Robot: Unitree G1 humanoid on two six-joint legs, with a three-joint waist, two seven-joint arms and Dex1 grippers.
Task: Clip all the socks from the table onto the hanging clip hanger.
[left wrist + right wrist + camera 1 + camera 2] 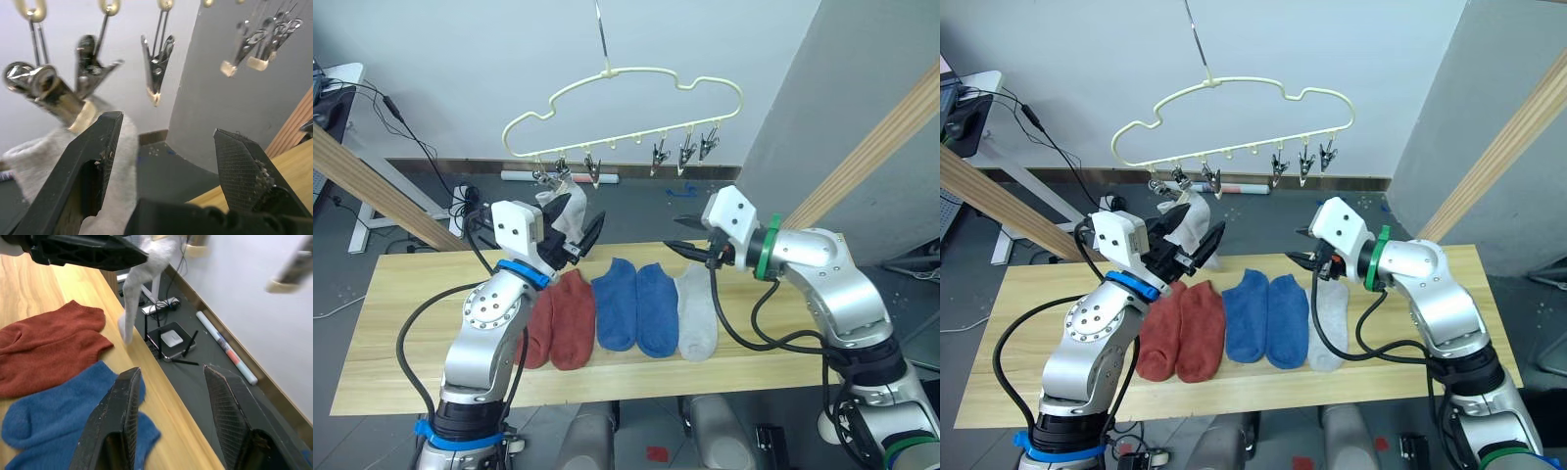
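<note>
Even, bright indoor light from above, with no hard glare on the table (391,323). Soft shadows lie under the 5 socks (636,308) on the wood. In the left wrist view the nearest metal clips (156,68) are blurred; in the right wrist view the clips near the wall are out of focus.

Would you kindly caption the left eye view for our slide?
One grey sock hangs clipped on the clip hanger; five socks lie on the table.
</note>
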